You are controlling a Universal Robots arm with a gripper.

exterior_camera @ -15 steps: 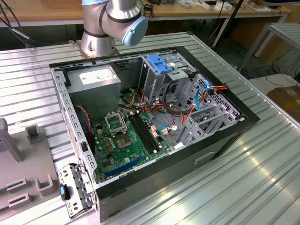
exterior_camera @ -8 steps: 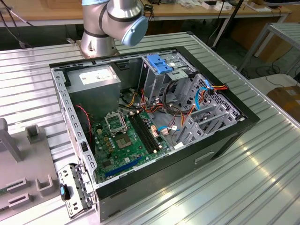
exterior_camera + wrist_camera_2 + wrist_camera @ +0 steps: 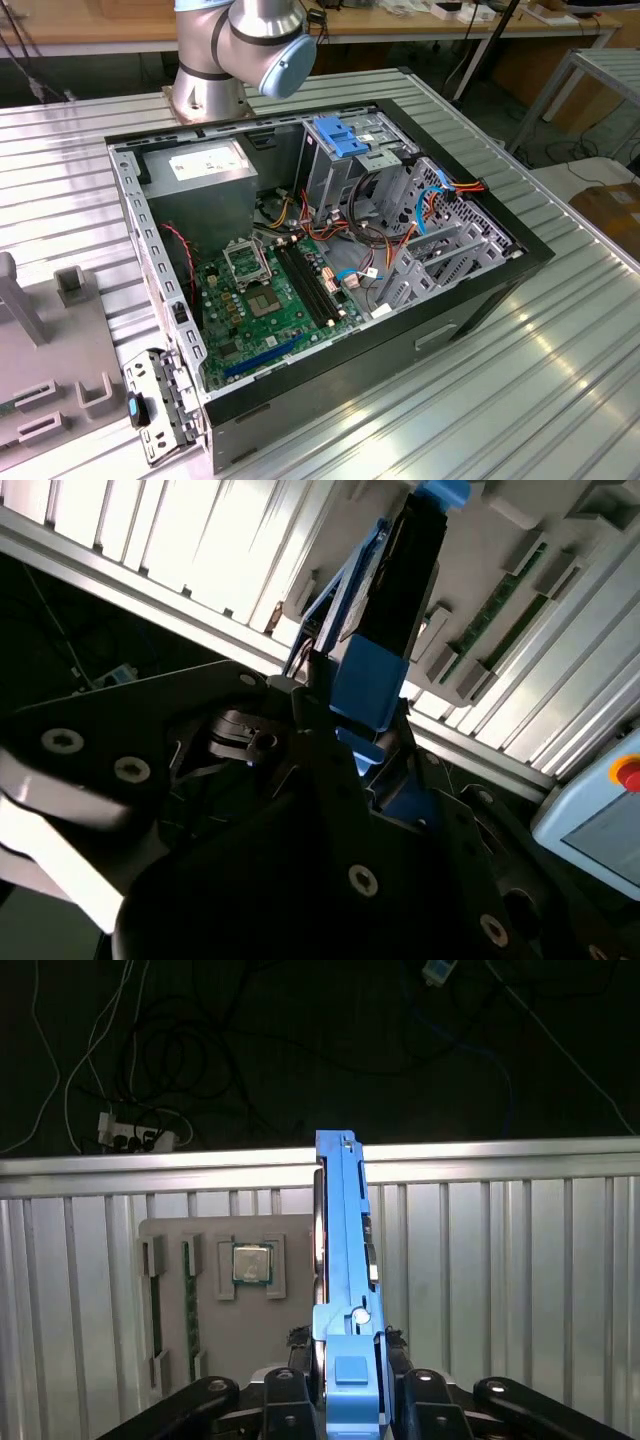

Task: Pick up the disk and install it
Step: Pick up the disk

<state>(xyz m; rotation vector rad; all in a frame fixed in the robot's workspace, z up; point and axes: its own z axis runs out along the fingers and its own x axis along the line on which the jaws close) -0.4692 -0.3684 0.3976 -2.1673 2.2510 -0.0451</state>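
One wide ribbed aluminium table [image 3: 560, 330] is carrying everything. Sprawling across its middle is the big black open-sided computer case [image 3: 380, 350], lying with its insides facing up. At the far side, the silver-and-blue robot arm [image 3: 240, 45] is standing on its base just behind the case. Over on the exterior view's left, a flat grey plastic fixture tray [image 3: 50, 360] is lying on the table near the case's left wall.

Inside the case, the grey power-supply box with a white label [image 3: 205, 170] is sitting in the far left corner. The green motherboard [image 3: 270, 295] is lying on the case floor, nearer to us. A bare blue plastic bracket [image 3: 340, 135] is resting on top of the metal drive cage [image 3: 335, 175] at the far side. Red, yellow and blue cables [image 3: 440, 195] are trailing off towards the exterior view's right.

Now the action: in both wrist views the black gripper [image 3: 345, 1365] is clamping the flat grey-metal disk with blue plastic rails [image 3: 335, 1220], its fingers [image 3: 290, 1390] pressing in from either side. The disk [image 3: 400, 570] is showing edge-on and sticking straight out from the claw, held up in the air with the table and the tray lying beyond it.

In the first wrist view, a small square processor chip [image 3: 250, 1263] is sitting in a pocket of that tray. A thin green memory stick [image 3: 188, 1295] is standing in a slot just beside it.
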